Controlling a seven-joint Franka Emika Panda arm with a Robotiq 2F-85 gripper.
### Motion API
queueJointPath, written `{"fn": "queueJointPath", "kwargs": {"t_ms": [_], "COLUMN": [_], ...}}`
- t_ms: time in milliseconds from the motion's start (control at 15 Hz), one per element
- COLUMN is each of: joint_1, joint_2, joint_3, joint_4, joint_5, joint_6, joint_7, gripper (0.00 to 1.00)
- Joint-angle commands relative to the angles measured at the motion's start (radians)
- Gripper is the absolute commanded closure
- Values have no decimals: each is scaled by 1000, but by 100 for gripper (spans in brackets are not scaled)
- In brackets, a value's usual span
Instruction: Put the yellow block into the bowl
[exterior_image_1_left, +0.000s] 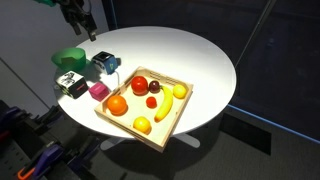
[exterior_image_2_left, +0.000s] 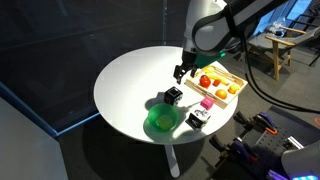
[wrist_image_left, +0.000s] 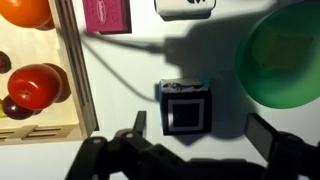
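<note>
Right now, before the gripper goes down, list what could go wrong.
1. Wrong pick: the open gripper hangs over a dark cube, and the yellow block is inside the green bowl.
2. The green bowl sits close beside that cube, so a finger might clip its rim on the way down.
3. The yellow fruits in the wooden tray could be mistaken for the target.
</note>
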Motion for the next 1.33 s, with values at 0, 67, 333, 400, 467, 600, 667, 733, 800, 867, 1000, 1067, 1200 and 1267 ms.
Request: {"fn": "queueJointPath", "kwargs": {"t_ms": [0, 67, 333, 400, 467, 600, 667, 733, 800, 867, 1000, 1067, 1200, 1267], "joint_1": [-15, -18, -25, -27, -27, -28, -28, -28, -28, -28, -27, -27, -27, -27], "joint_2": [-94, -110, -177, -194, -209, -240, -252, -266, -279, -291, -317, -331, -356, -369], "joint_3": [7, 11, 18, 19, 20, 21, 22, 23, 25, 26, 30, 32, 36, 38], "joint_4": [-23, -21, -19, -19, -19, -21, -22, -23, -26, -29, -39, -47, -63, -72], "joint_5": [-28, -19, 8, 14, 19, 22, 25, 31, 37, 38, 38, 36, 36, 33], "joint_6": [-73, -100, -199, -224, -247, -280, -294, -309, -320, -330, -343, -346, -350, -349], "joint_7": [42, 35, 6, 0, -2, -1, -2, -6, -9, -7, -4, -3, 0, 3], "gripper": [0, 0, 0, 0, 0, 0, 0, 0, 0, 0, 0, 0, 0, 0]}}
